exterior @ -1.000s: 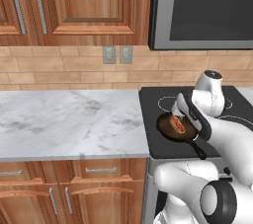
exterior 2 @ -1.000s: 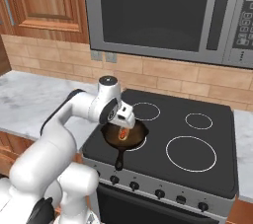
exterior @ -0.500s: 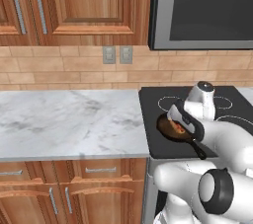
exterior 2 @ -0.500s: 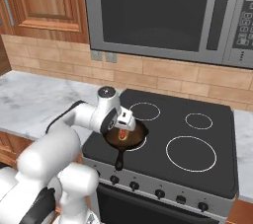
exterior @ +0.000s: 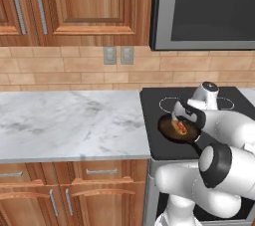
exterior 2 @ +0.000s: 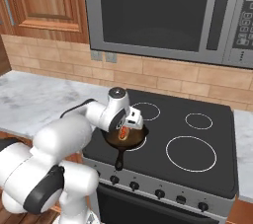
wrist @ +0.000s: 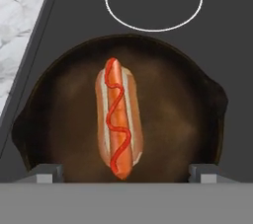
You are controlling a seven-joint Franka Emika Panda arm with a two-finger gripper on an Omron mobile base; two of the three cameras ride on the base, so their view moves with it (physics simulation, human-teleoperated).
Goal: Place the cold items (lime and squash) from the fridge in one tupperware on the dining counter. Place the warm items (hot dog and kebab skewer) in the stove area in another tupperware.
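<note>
A hot dog (wrist: 118, 119) with a ketchup squiggle lies in a dark frying pan (wrist: 190, 114) on the stove's front left burner. From the base cameras the hot dog (exterior: 180, 128) (exterior 2: 122, 133) shows just under the hand, in the pan (exterior: 168, 131) (exterior 2: 132, 142). My gripper (wrist: 126, 171) (exterior: 182, 120) (exterior 2: 126, 126) hangs close above the pan, pointing down at the hot dog. It is open, its fingertips (wrist: 47, 171) standing wide to either side of the sausage's near end and apart from it. The lime, squash, kebab skewer and tupperware are out of view.
The pan's handle (exterior 2: 120, 158) points toward the stove's front edge. The black cooktop (exterior 2: 197, 168) has ringed burners (exterior 2: 191, 153) to the right and behind. A marble counter (exterior: 64, 120) adjoins on the left. A microwave (exterior: 209, 6) hangs overhead.
The hand has shifted slightly, staying just over the hot dog. Its jaws stay wide open. The pan and hot dog have not moved.
</note>
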